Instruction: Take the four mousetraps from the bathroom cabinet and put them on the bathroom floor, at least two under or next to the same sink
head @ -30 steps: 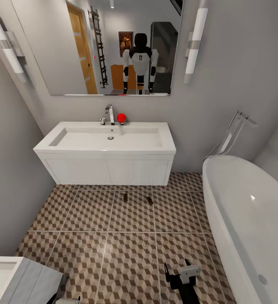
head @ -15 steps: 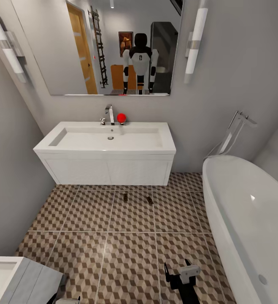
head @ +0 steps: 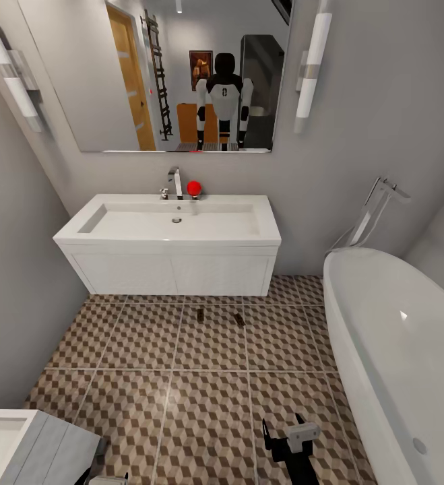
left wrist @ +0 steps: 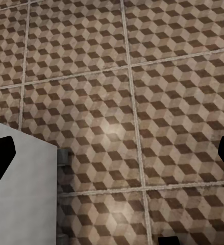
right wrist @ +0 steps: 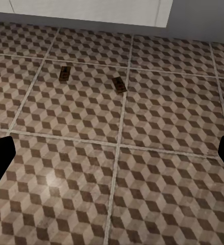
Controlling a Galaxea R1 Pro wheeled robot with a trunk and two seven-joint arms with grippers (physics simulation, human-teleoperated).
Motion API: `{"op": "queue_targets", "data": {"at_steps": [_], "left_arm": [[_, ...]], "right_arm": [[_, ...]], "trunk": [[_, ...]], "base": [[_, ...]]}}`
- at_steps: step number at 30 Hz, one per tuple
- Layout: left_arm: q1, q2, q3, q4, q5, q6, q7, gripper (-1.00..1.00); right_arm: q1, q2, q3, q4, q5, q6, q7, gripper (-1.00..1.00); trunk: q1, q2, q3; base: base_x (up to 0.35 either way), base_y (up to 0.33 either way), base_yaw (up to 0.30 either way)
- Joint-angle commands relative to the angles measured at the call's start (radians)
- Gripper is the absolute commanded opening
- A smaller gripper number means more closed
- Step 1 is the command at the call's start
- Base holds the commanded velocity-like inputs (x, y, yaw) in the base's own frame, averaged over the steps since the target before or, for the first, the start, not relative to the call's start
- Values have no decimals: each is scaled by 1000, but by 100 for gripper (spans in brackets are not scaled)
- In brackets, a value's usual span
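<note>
Two mousetraps lie on the cube-patterned bathroom floor [head: 208,397] just in front of the white bathroom sink [head: 174,222]: one mousetrap [head: 200,314] to the left, the other mousetrap [head: 239,319] a little to its right. The right wrist view looks at the same pair, the left mousetrap [right wrist: 65,73] and the right mousetrap [right wrist: 120,84], well ahead of my right gripper [right wrist: 112,158], which is open and empty. That right gripper [head: 286,438] hangs low over the floor by the tub. My left gripper [left wrist: 112,158] is open over bare tiles. The mirror reflects an orange-brown cabinet [head: 186,121] behind me.
A white oval bathtub [head: 397,350] fills the right side. A low white drawer unit [head: 19,444] stands at the near left, right beside the left gripper. Grey walls close in on the left and behind the vanity. A red ball [head: 194,188] sits by the tap.
</note>
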Motion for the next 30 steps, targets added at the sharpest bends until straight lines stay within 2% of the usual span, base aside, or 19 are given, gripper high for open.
{"op": "queue_targets", "data": {"at_steps": [1,30], "left_arm": [[-1,-1,-9,3,0,-4,6,100],[-1,-1,-9,3,0,-4,6,100]], "right_arm": [[-1,0,8,1,3,-2,-10,100],[-1,0,8,1,3,-2,-10,100]], "trunk": [[1,-2,-2],[1,-2,-2]], "base": [[0,0,0],[0,0,0]]}}
